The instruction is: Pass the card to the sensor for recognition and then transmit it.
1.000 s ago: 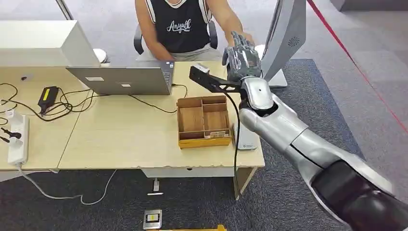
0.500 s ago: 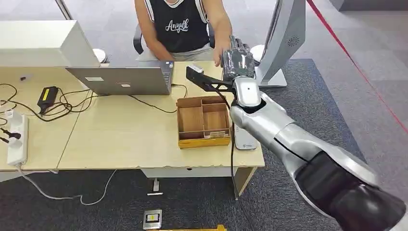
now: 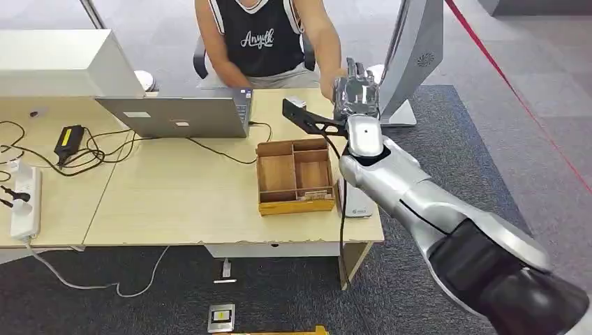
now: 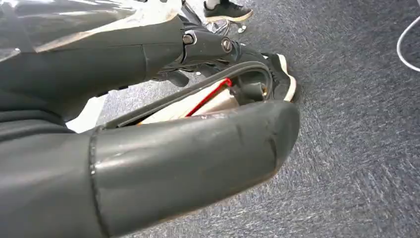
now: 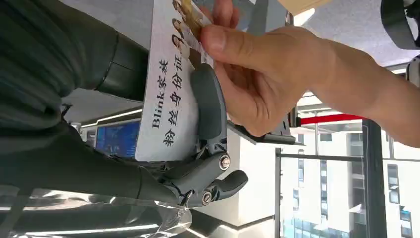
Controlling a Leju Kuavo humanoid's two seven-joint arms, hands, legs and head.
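My right hand (image 3: 356,91) is raised over the desk's far right corner, in front of a seated person. In the right wrist view it holds a white card (image 5: 166,94) with printed characters and small photos, a grey finger (image 5: 210,109) lying across it. The person's hand (image 5: 257,84) pinches the same card at its far end, and meets my hand in the head view too (image 3: 334,78). The black bracket fixed to my wrist sits just left of my right hand. My left hand (image 4: 188,148) hangs over the carpet with nothing in it.
A wooden divided box (image 3: 293,174) sits on the desk (image 3: 174,202) near my right forearm, with a flat white device (image 3: 357,201) beside it. A laptop (image 3: 181,115), cables and a power strip (image 3: 24,199) lie to the left. A tall grey stand (image 3: 415,56) rises at the right.
My right hand moved only a little, staying in front of the person. The person's hand has come up to my hand and taken hold of the card.
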